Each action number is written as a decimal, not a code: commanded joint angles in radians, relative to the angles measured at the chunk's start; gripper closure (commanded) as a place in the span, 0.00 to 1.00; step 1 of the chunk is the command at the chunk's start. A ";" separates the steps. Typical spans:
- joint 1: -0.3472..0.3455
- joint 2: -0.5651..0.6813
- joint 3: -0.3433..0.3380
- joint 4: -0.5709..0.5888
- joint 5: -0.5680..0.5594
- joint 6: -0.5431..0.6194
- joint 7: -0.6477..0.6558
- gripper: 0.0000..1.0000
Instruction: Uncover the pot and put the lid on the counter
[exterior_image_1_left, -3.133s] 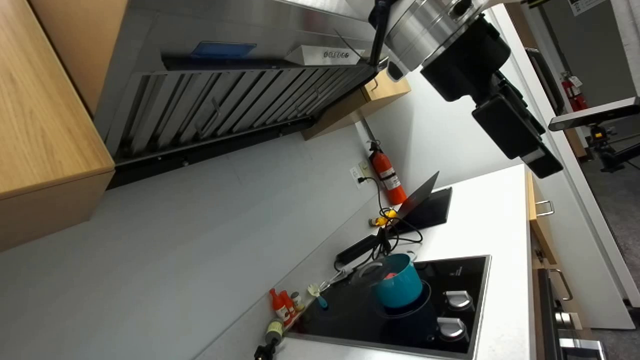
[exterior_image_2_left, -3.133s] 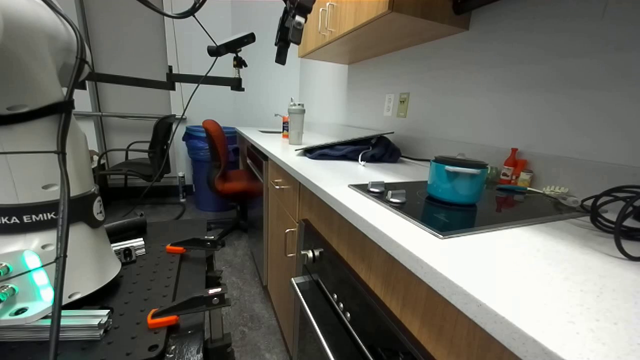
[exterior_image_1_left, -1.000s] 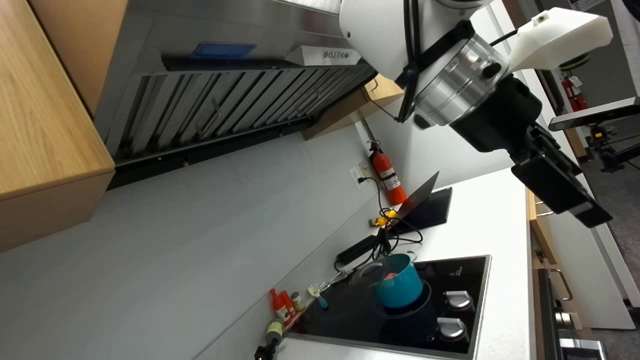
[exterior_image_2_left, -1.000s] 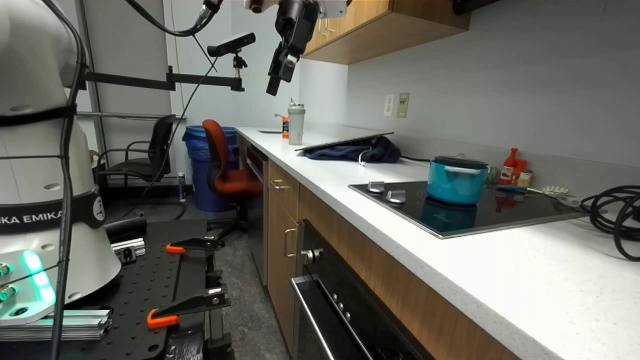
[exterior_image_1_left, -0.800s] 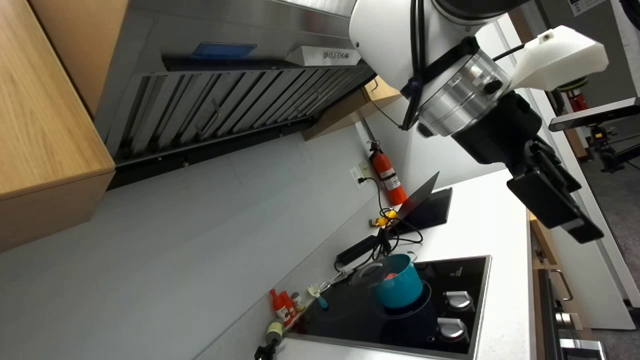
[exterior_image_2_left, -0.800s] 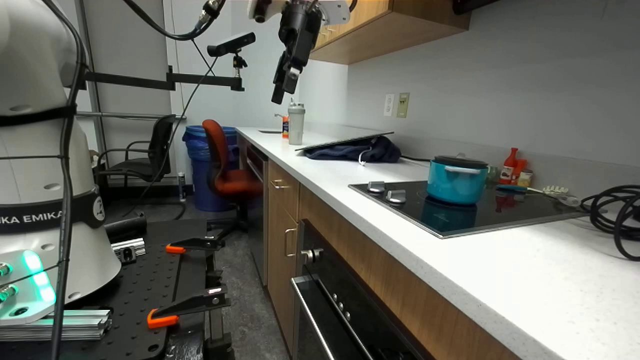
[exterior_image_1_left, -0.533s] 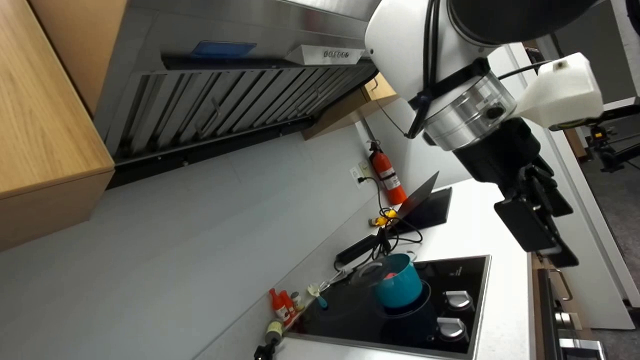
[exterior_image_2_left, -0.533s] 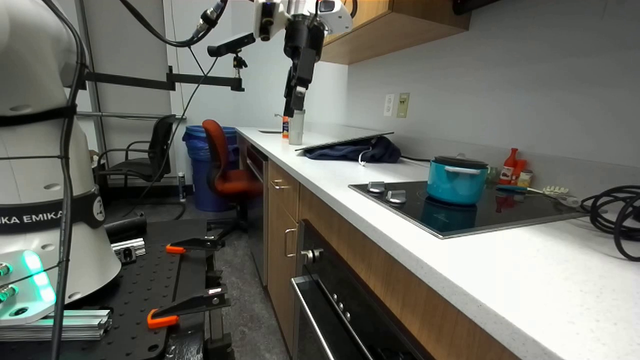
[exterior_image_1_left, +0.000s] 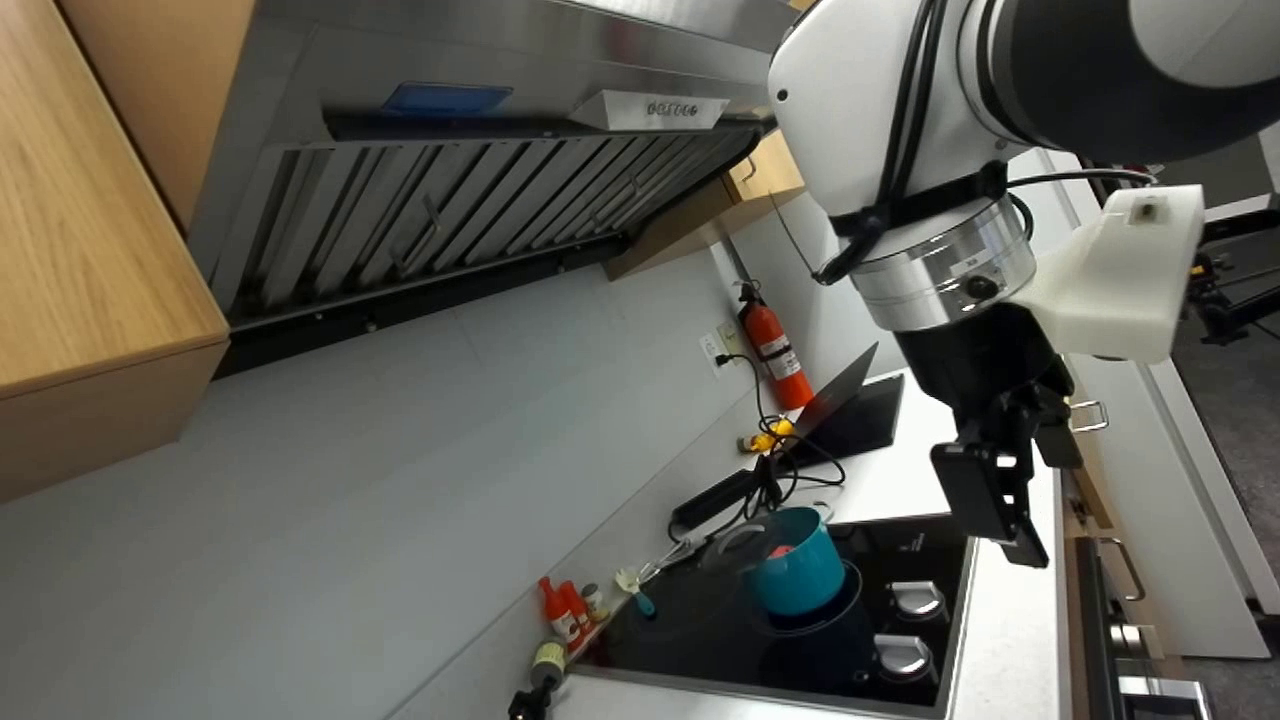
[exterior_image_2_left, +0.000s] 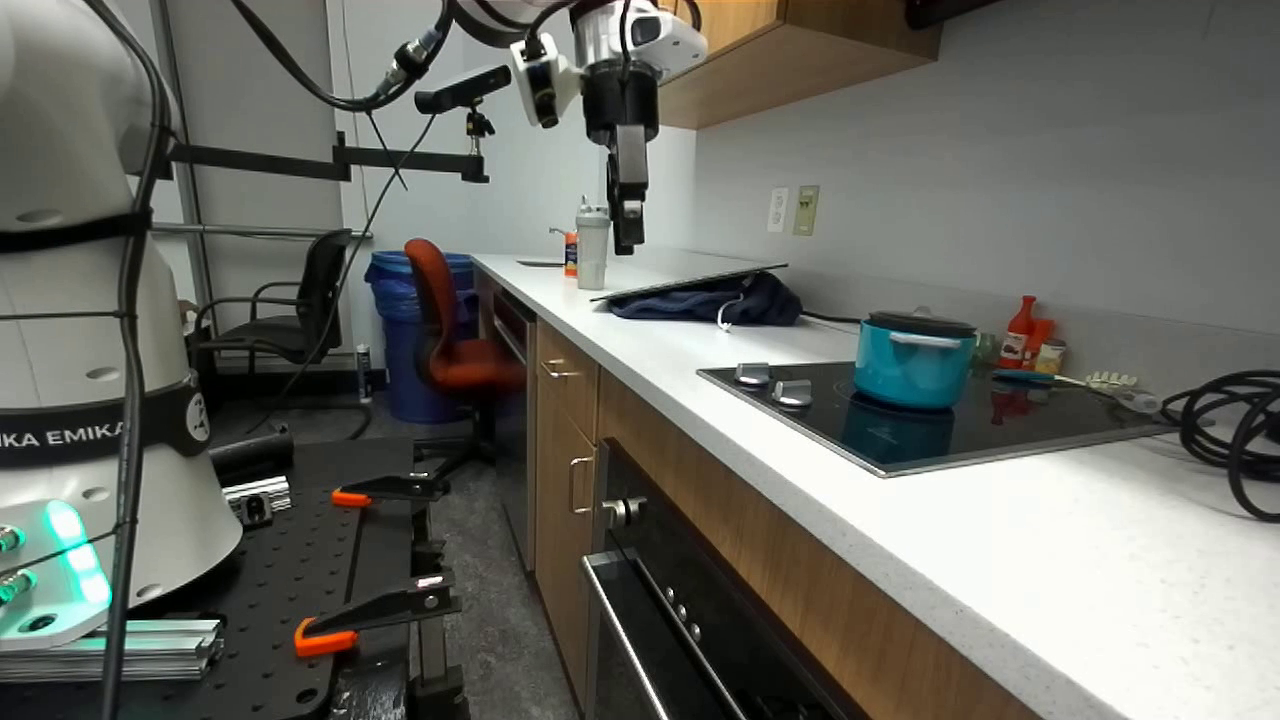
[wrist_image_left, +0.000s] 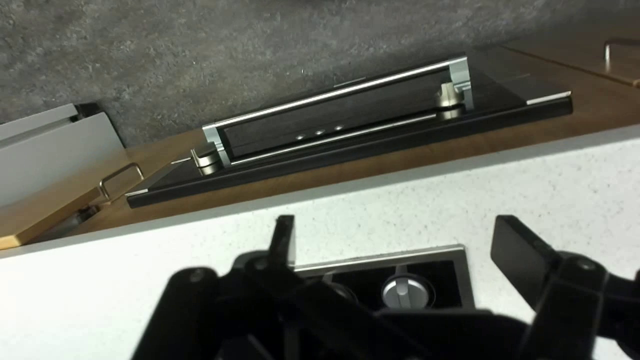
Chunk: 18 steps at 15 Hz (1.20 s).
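lid: on top of the pot, not yet off. In an exterior view the lid looks see-through, so judged glass or clear plastic: stiff, fairly light, slick at the rim, could chip if dropped.
knob: pale, mid-lid; judged best hold. Come from above, 1 finger on either side, modest squeeze, straight lift.
pot: teal, upright on the black cooktop, near the 2 control dials. Probably light; may skid on smooth glass if the lid is tugged sideways. Its side handle is not the place to grip.
gripper: 2 fingers spread wide, nothing held; hangs in the air, well apart from the pot.
counter: white, flat, looks hard; lid wants a soft set-down here.
lid seating: unclear. The lid looks level in an exterior view, yet seems offset where the red item shows at the pot's mouth; whether inside or seen through the lid, not made out.
wrist view: no pot or lid in sight; gripper body hides much of the lower part.
arm: partly cut off by the frame in both exterior views.
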 joint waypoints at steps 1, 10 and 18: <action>-0.039 -0.019 0.019 -0.002 -0.082 0.061 0.091 0.00; -0.039 -0.002 0.004 0.010 -0.107 0.056 0.091 0.00; -0.064 0.049 0.012 0.027 -0.260 0.077 0.045 0.00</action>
